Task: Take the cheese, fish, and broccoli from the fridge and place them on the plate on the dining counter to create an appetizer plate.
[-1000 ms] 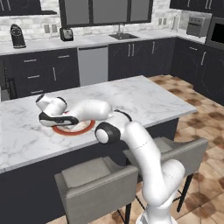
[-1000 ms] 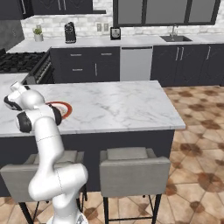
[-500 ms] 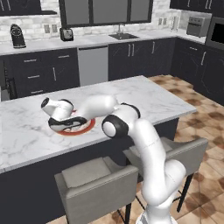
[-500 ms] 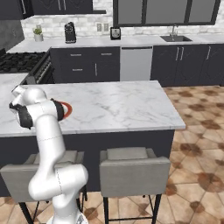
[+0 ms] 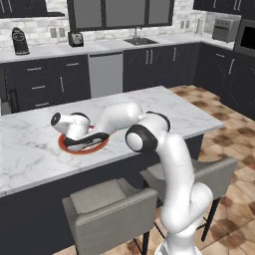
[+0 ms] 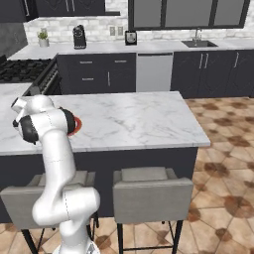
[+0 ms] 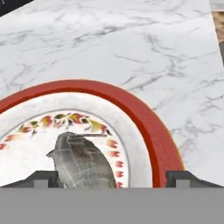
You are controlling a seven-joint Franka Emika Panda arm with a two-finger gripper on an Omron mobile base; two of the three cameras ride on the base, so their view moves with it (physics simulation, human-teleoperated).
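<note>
From the left base view I see my arm stretched low across the dining counter (image 5: 30,149), the hand lying over the plate (image 5: 64,143), whose red rim shows beneath it; I cannot make out the fingers there.

From the right base view, my own arm blocks most of it, and just a sliver of the plate's red rim (image 6: 77,126) shows past the elbow on the white marble top (image 6: 139,119).

Looking along the gripper (image 7: 112,178), I see the fish (image 7: 81,164) lying on the plate's white centre (image 7: 148,131), between the two fingertips (image 7: 41,178), which stand wide apart and released.
</note>
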